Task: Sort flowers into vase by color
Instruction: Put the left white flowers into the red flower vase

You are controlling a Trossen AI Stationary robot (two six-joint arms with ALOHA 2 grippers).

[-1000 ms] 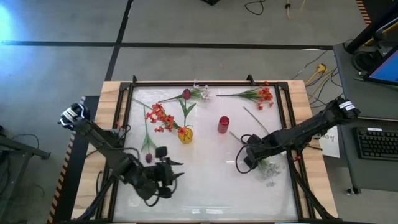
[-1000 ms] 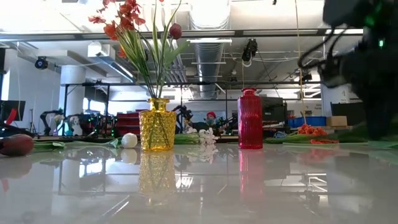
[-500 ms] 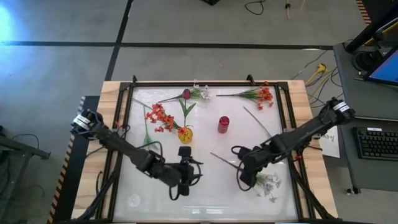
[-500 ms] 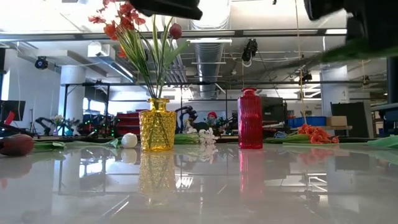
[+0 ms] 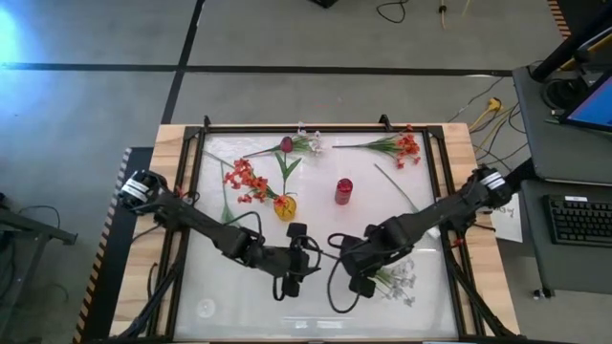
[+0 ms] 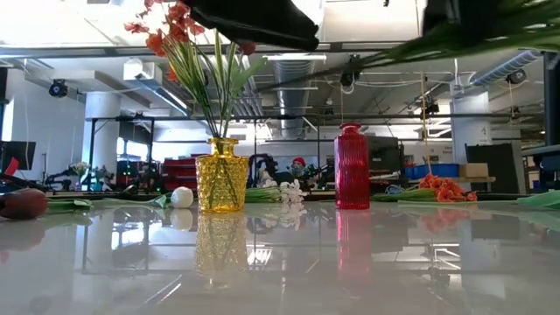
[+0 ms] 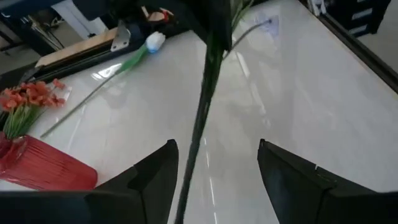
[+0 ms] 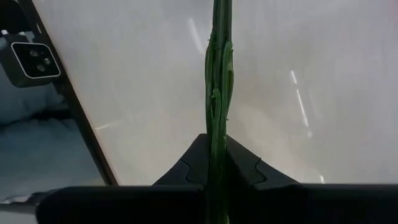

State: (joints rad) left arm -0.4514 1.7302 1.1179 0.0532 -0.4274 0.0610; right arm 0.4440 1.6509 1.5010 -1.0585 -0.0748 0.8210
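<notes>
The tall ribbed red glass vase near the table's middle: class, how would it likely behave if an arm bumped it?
The tall ribbed red glass vase is narrow and stands upright and empty, so it would probably tip rather than slide. The glossy white table looks slippery, so a low push might skid it. Being round, it would likely roll once down.

A black keyboard is seen on a side desk, well to the right of the right gripper. A yellow cable is laid on the floor, far beyond that gripper and past the wooden table edge.

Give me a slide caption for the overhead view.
Right tool carries a white flower spray by its stem toward the open left tool, near the yellow vase and red vase.
</notes>
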